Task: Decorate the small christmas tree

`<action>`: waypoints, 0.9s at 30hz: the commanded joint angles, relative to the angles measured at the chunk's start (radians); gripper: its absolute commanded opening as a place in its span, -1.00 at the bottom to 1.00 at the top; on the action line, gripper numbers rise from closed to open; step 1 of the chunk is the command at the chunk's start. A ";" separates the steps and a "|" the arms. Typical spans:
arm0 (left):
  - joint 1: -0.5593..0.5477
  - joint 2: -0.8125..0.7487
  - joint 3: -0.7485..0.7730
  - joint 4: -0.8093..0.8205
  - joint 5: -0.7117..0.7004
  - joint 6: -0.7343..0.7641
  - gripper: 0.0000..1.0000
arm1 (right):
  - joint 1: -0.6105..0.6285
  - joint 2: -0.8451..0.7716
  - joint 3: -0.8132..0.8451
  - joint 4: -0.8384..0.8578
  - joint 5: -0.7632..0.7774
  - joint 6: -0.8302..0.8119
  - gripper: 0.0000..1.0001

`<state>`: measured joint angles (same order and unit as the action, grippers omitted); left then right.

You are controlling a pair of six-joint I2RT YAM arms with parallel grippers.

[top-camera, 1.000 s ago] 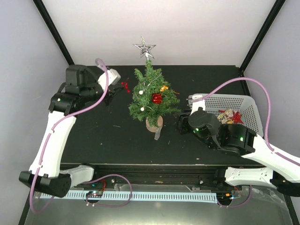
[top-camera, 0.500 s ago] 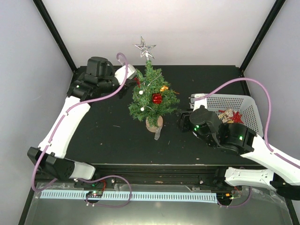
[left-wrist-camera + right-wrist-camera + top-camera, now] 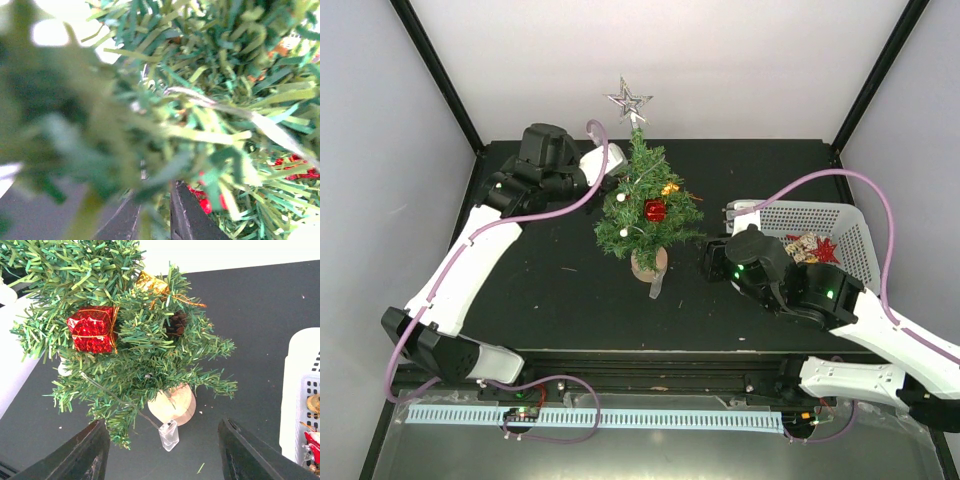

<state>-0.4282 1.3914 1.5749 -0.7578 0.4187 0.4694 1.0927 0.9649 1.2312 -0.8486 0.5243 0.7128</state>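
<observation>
Small christmas tree (image 3: 645,205) stands upright mid-table, left of the white basket (image 3: 760,215), silver star (image 3: 628,100) on top. Left gripper (image 3: 603,178) is buried in the tree's upper left branches; its jaws are nearly together, red berry sprig (image 3: 204,204) just beside one finger (image 3: 185,220), grip unclear. Right gripper (image 3: 162,432) sits right of the tree, spread wide, empty. The tree is likely light and tippy, with soft, springy bristles. Steady it at the wooden base (image 3: 172,404), not the branches.
</observation>
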 commanded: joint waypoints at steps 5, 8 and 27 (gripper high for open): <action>-0.031 -0.023 0.034 -0.020 -0.011 0.048 -0.69 | -0.013 -0.008 -0.013 0.040 -0.018 -0.010 0.22; -0.036 -0.027 0.033 -0.021 -0.014 0.046 -0.69 | -0.015 -0.006 -0.012 0.040 -0.016 -0.010 0.22; -0.026 -0.104 -0.048 0.043 -0.272 0.022 0.12 | -0.019 -0.012 -0.029 0.037 -0.019 -0.005 0.37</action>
<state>-0.4595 1.3140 1.5547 -0.7357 0.2375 0.5014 1.0798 0.9638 1.2148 -0.8230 0.4995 0.7124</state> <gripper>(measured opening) 0.540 0.626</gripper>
